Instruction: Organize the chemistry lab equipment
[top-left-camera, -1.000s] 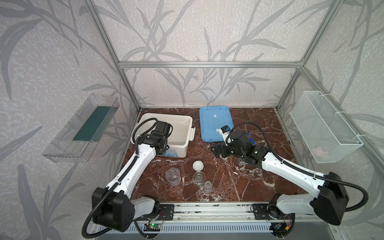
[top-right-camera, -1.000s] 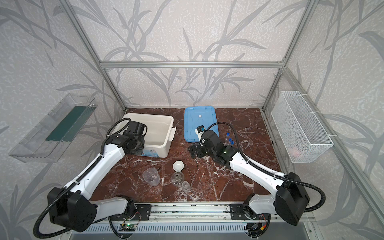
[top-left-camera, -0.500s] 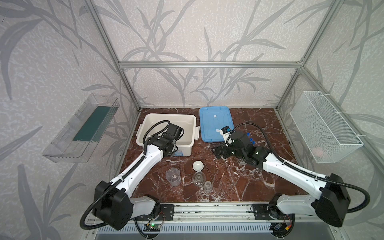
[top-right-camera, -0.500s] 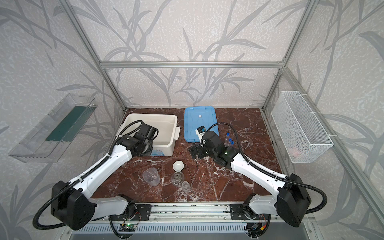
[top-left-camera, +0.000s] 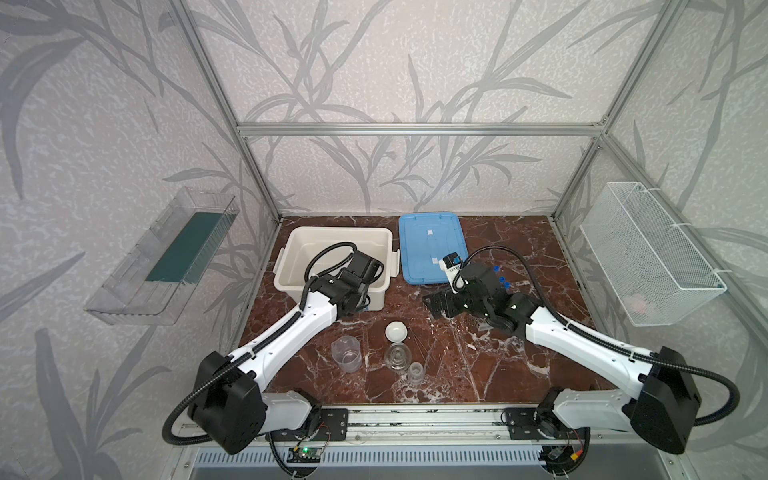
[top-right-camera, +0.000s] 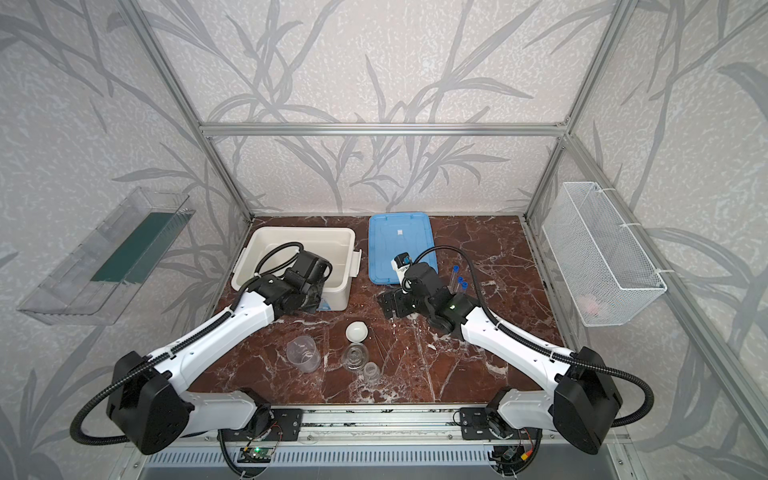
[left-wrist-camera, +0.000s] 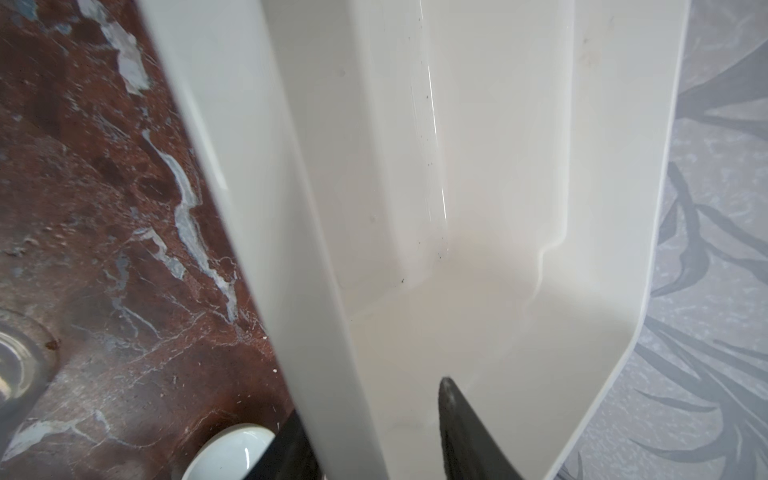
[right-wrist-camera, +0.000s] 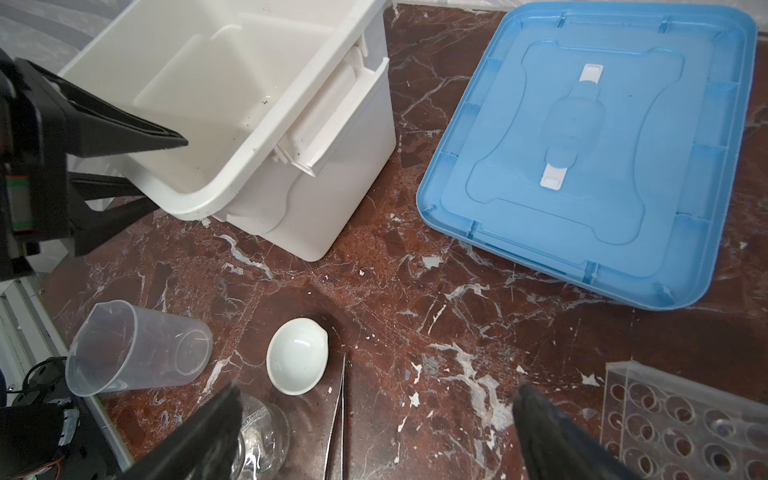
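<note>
My left gripper (left-wrist-camera: 372, 399) is open and straddles the front wall of the white box (top-left-camera: 340, 230). One finger is inside and stands off the wall, the other is outside. My right gripper (right-wrist-camera: 378, 390) hovers open over bare marble, holding nothing. Near the front stand a white dish (top-left-camera: 396, 331), a large clear beaker (top-left-camera: 347, 353), a flask (top-left-camera: 398, 356) and a small beaker (top-left-camera: 415, 371). Three blue-capped test tubes (top-left-camera: 500, 278) show just behind my right arm. A corner of the clear holed rack (right-wrist-camera: 681, 419) appears in the right wrist view.
The blue lid (top-left-camera: 430, 249) lies flat to the right of the box. Thin metal tweezers (right-wrist-camera: 338, 415) lie beside the dish. A wire basket (top-left-camera: 648, 253) hangs on the right wall and a clear shelf (top-left-camera: 166, 253) on the left wall.
The white box has slid a little to the right along with my left gripper, whose jaws have since opened off the wall. My right arm has hardly moved.
</note>
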